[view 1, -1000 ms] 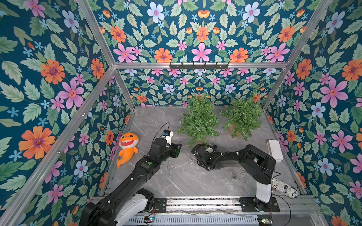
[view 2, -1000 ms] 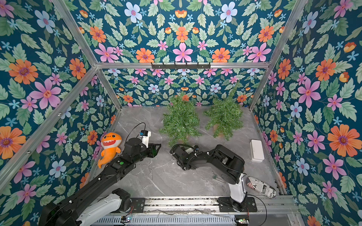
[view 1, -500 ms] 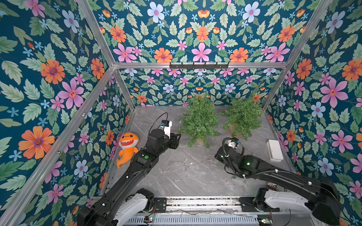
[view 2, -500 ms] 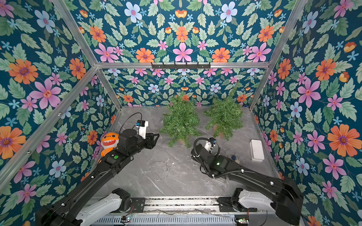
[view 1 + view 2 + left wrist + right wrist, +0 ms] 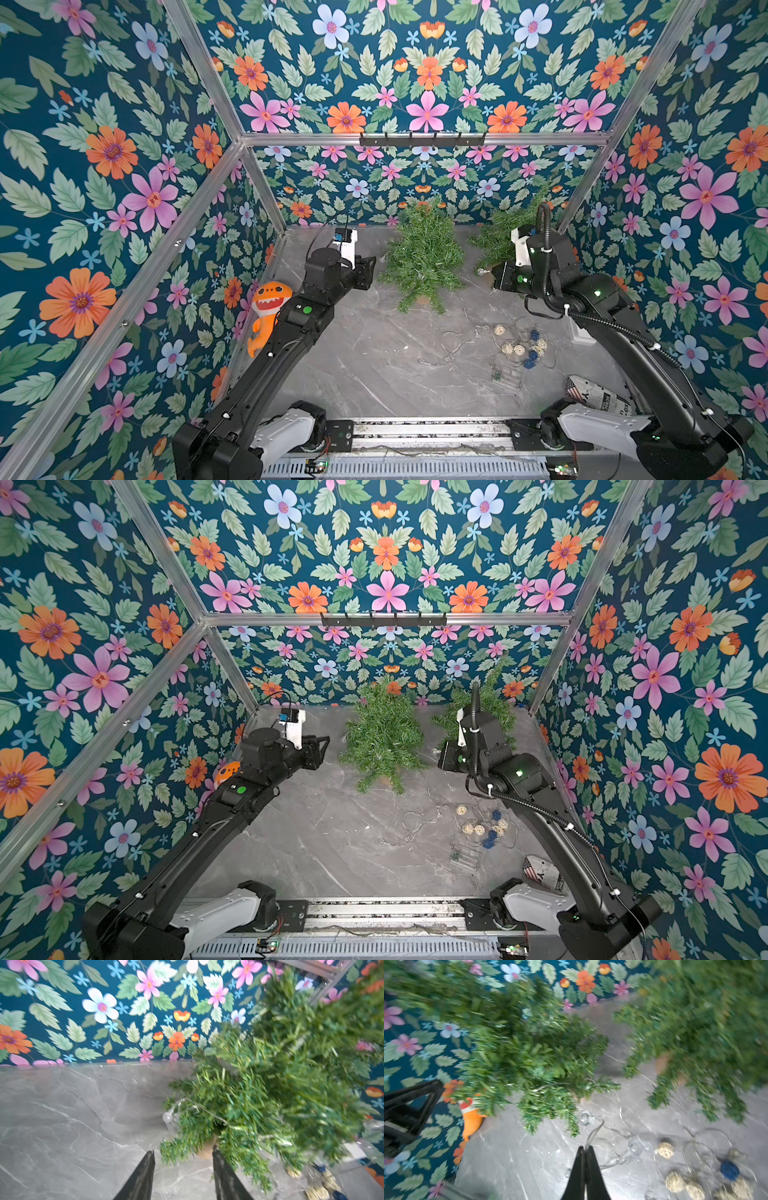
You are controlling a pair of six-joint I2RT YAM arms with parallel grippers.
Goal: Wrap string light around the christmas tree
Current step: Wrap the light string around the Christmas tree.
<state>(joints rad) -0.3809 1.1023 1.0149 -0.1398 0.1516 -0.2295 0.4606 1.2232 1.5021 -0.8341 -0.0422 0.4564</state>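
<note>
A small green christmas tree (image 5: 422,253) (image 5: 384,737) stands at the back middle of the grey table. The string light (image 5: 519,347) (image 5: 482,827), a thin clear wire with clear bulbs and wicker and blue balls, lies mostly piled on the table at the right. My right gripper (image 5: 492,276) (image 5: 585,1148) hangs just right of the tree's lower branches, shut on the wire. A clear bulb (image 5: 584,1118) dangles just past its tips. My left gripper (image 5: 374,264) (image 5: 184,1150) is open and empty at the tree's (image 5: 259,1095) left side. Another bulb (image 5: 168,1116) on the wire sits among the low left branches.
A second green tree (image 5: 507,232) stands at the back right, behind my right wrist. An orange plush toy (image 5: 268,307) lies by the left wall. A rolled newspaper (image 5: 596,399) and a white box (image 5: 582,334) are at the right wall. A clear battery box (image 5: 507,376) lies near the pile.
My right arm has swung from the tree's front to its right side, trailing the wire. My left gripper has moved back towards the tree's left side.
</note>
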